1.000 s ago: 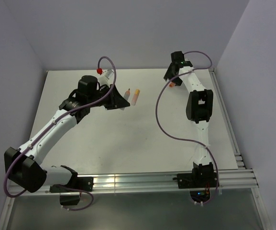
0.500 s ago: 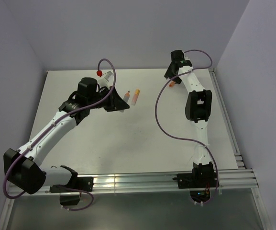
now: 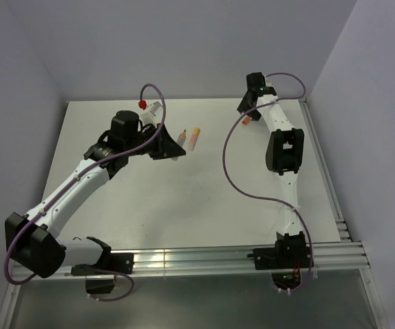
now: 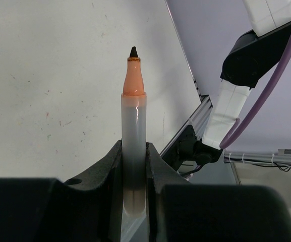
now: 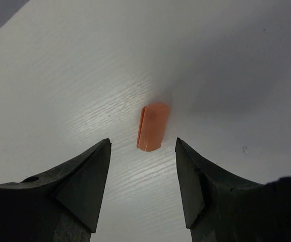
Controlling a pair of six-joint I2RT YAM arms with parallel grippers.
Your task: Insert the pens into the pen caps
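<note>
Pens get their caps one at a time, and this one is half prepared. The left end effector is clamped on a pale pen, which stands straight out beyond the fingers with its orange nib bare. Over the last second that arm has drawn back a little, pulling the nib away from a capped pink pen that lies on the bench just ahead of it.

The right end effector hangs over an orange cap at the far side of the bench. Its fingers are apart, one on each side of the cap and touching neither end of it. They have been narrowing through this second, with the arm nudged only slightly.

We judge that the cap is about to be gripped but is not yet held. Once it is lifted, the two arms can meet so that the nib goes into it. The cap lies slightly askew between the fingers, so it may swivel as they pinch.
</note>
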